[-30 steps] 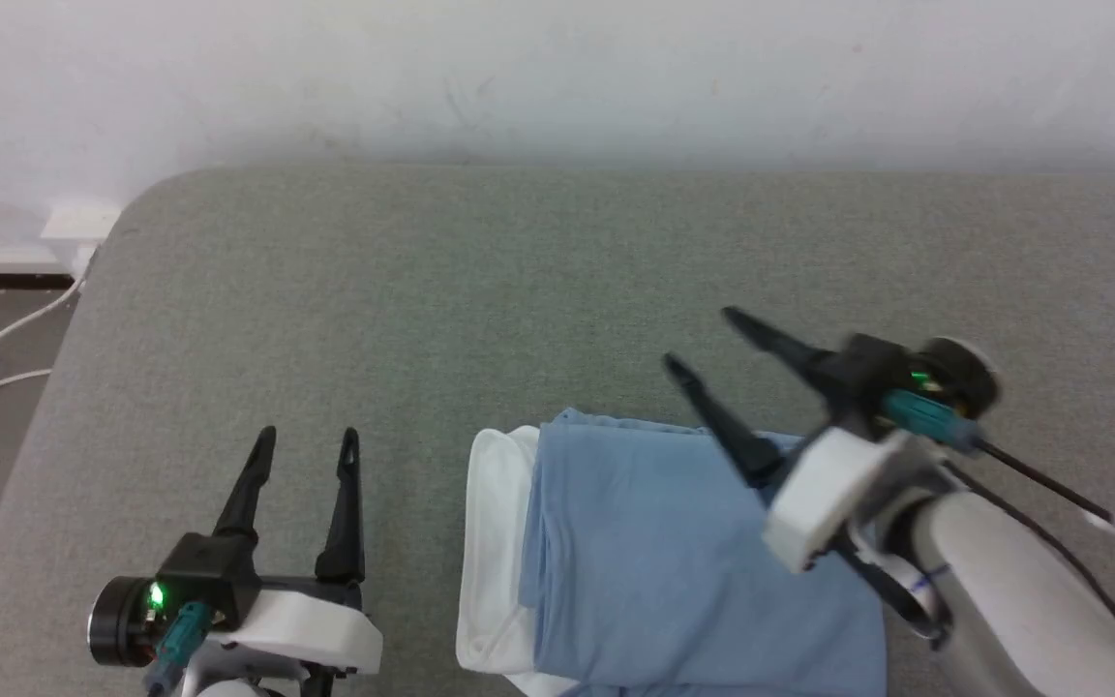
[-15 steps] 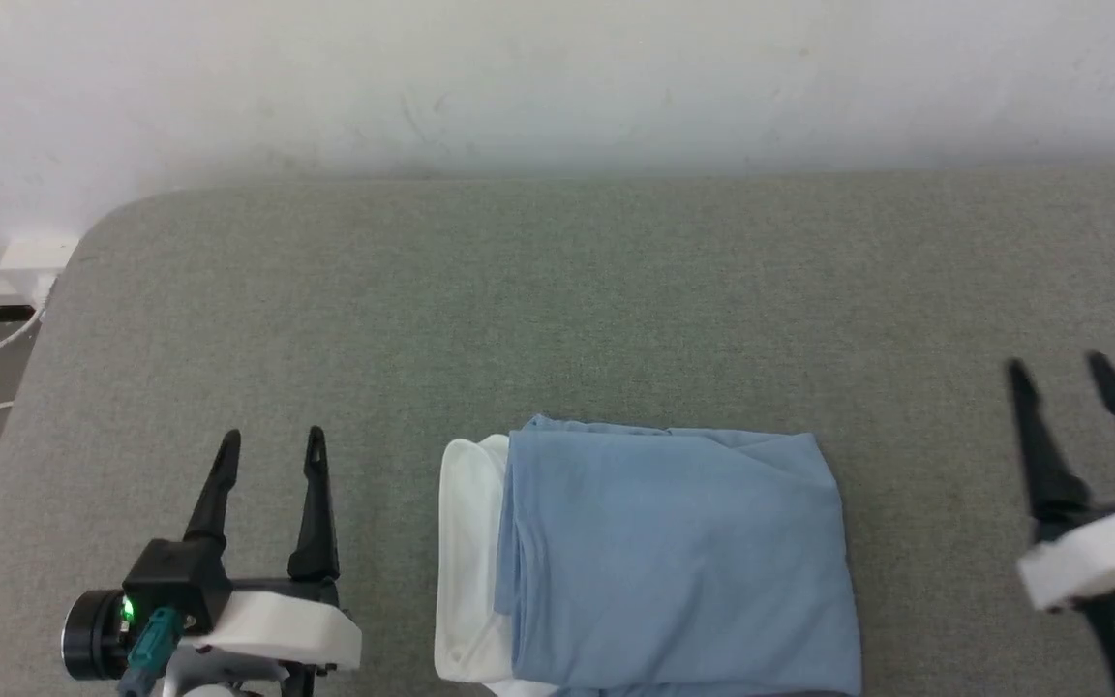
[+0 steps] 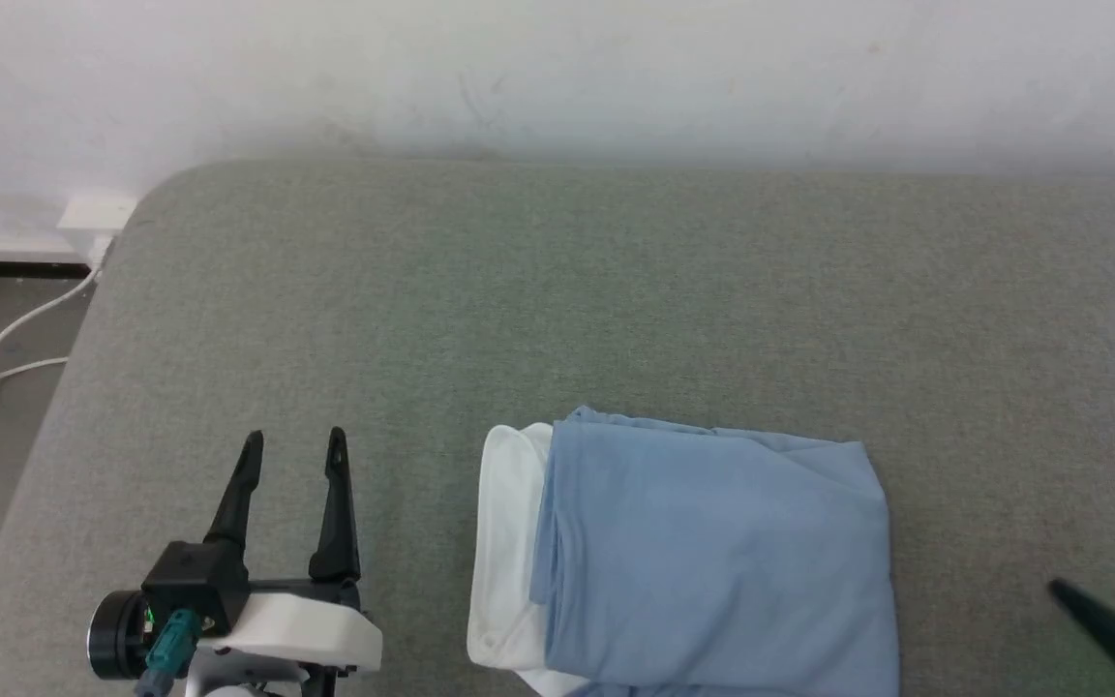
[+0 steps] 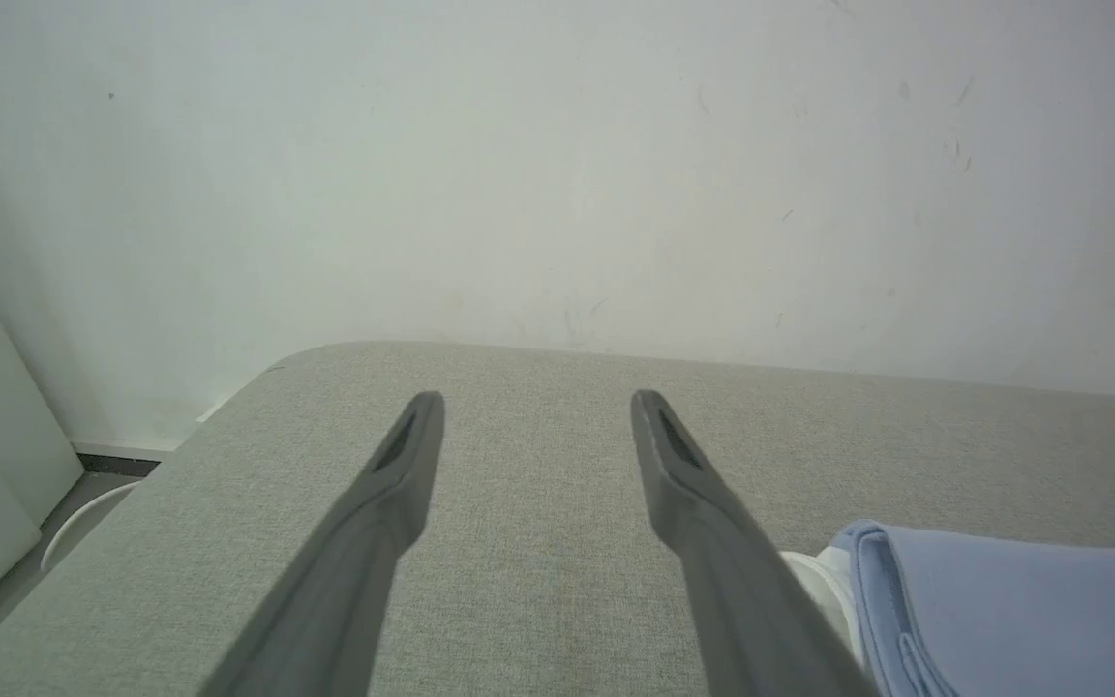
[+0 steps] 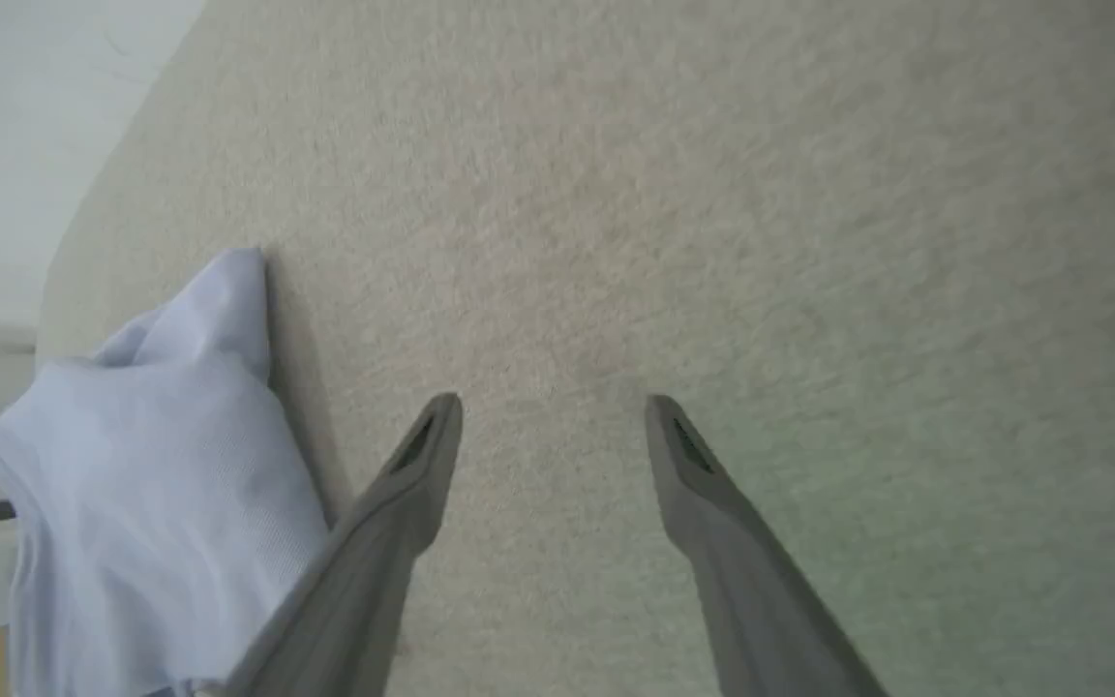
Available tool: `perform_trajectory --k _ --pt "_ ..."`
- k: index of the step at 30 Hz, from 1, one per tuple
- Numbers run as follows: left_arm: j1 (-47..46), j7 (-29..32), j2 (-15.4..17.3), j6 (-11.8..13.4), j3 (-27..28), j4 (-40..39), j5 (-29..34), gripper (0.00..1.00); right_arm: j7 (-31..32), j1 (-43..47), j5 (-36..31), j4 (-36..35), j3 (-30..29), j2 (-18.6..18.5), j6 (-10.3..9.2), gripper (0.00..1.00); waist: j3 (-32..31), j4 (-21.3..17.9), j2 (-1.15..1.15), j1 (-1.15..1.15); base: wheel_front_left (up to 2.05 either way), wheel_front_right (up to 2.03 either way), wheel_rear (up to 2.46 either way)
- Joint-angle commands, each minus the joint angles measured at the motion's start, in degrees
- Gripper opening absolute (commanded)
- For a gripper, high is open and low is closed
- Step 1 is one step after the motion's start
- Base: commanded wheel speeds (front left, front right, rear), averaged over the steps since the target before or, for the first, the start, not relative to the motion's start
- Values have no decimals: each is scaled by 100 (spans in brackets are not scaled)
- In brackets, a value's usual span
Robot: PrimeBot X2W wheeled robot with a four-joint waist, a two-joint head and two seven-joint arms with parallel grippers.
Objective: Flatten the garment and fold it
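The grey surface (image 3: 616, 290) carries the garment (image 3: 712, 552), folded at 6 o'clock, its white collar (image 3: 504, 542) poking toward 9. The left gripper (image 3: 294, 440) at 8 and the right gripper (image 5: 550, 407) at 4 hold their fingers wide, empty. A passing finger could snag that collar and undo the fold. A white cable (image 3: 15, 339) lies off at 10 and is no obstacle.

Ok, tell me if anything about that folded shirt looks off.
Nothing serious. The shirt lies folded flat on the grey surface. Only its white collar sticks out past the blue fold's left edge, so that side looks uneven.
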Motion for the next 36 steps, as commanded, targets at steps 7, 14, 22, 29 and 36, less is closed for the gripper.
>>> perform_trajectory --k 7,14,22,29,36 --pt "-36 -27 -138 -141 108 55 109 100 1226 -525 1025 288 -71 718 -4 100 75 171 0 0 0 0 0" --pt "-143 -27 -224 -268 160 113 191 100 1353 -869 1314 882 431 848 -4 100 158 244 0 0 0 0 0" --pt "-152 -27 -285 -321 244 151 288 100 1401 -1059 1246 1415 1143 859 -4 0 179 234 0 0 0 0 0" --pt "-108 -27 -295 -346 293 191 357 100 1128 -1231 1116 1133 1644 670 -4 0 95 112 0 0 0 0 0" --pt "-33 -27 -285 -348 353 175 413 100 340 -1376 30 188 2991 -347 -4 0 -37 -163 0 0 0 0 0"
